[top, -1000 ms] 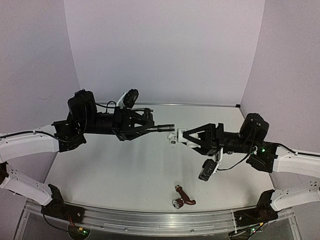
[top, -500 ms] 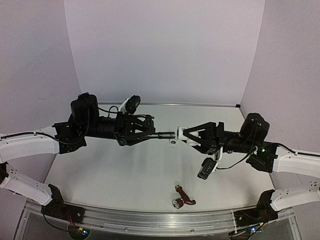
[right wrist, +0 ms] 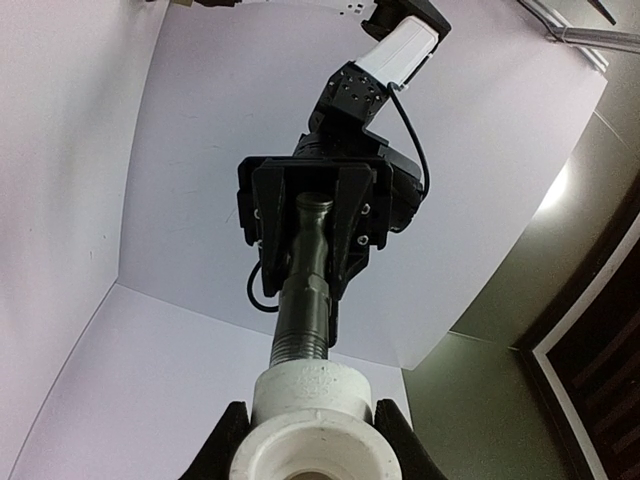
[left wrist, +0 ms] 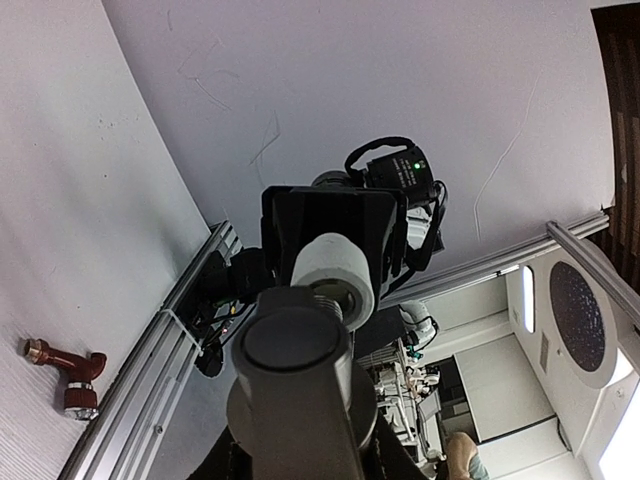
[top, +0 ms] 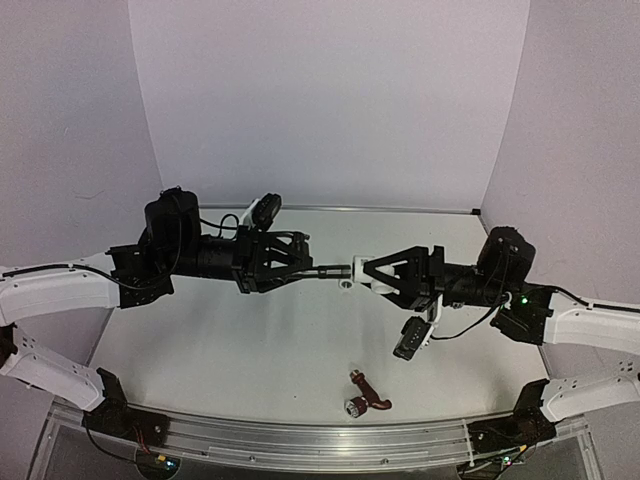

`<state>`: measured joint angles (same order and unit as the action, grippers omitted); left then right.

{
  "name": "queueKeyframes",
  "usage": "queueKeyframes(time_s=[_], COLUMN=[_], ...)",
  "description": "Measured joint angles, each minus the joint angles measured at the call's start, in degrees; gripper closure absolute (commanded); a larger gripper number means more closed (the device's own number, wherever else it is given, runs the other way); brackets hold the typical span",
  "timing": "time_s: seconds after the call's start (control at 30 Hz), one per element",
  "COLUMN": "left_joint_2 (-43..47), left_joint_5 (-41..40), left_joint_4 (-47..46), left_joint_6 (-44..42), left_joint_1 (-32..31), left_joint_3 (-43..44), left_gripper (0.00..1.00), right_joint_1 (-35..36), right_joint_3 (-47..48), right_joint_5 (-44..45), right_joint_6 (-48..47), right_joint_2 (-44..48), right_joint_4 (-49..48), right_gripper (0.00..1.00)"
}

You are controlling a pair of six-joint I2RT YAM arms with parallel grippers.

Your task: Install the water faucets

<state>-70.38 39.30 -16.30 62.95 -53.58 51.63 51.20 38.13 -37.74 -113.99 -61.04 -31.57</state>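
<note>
White table (top: 250, 330): left gripper (top: 303, 268), clamped on dark faucet (top: 330, 269), has brought its thread to fitting (top: 350, 272) clamped in right gripper (top: 368, 271) (red faucet (top: 366, 395) waits); screwing-in seems next.

- Plain white backdrop walls (top: 330, 100) stand on three sides of the pale table (top: 250, 340);
- an aluminium rail (top: 300, 440) runs along the table's near edge;
- beyond the backdrop, in the left wrist view, a bright oblong ceiling light (left wrist: 527, 298) glows.

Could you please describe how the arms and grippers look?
The left arm and right arm have white link shells with black joints. The left gripper and right gripper are black triangular open frames. Black cables loop by each wrist; a green light glows on the right arm.
</note>
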Motion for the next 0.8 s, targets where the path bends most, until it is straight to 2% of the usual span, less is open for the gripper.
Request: queueKeyframes(time_s=[0.8], left_joint_2=[-0.8], left_joint_5=[-0.5], left_joint_4=[-0.4], left_joint_6=[2.0], left_joint_1=[-0.2], left_joint_3=[0.1], left_gripper=[1.00], right_joint_1=[0.0], right_joint_3=[0.5], right_joint_5=[-0.9], right_joint_6=[0.0], right_joint_2=[-1.9], right_joint_4=[0.3], right_gripper=[1.00])
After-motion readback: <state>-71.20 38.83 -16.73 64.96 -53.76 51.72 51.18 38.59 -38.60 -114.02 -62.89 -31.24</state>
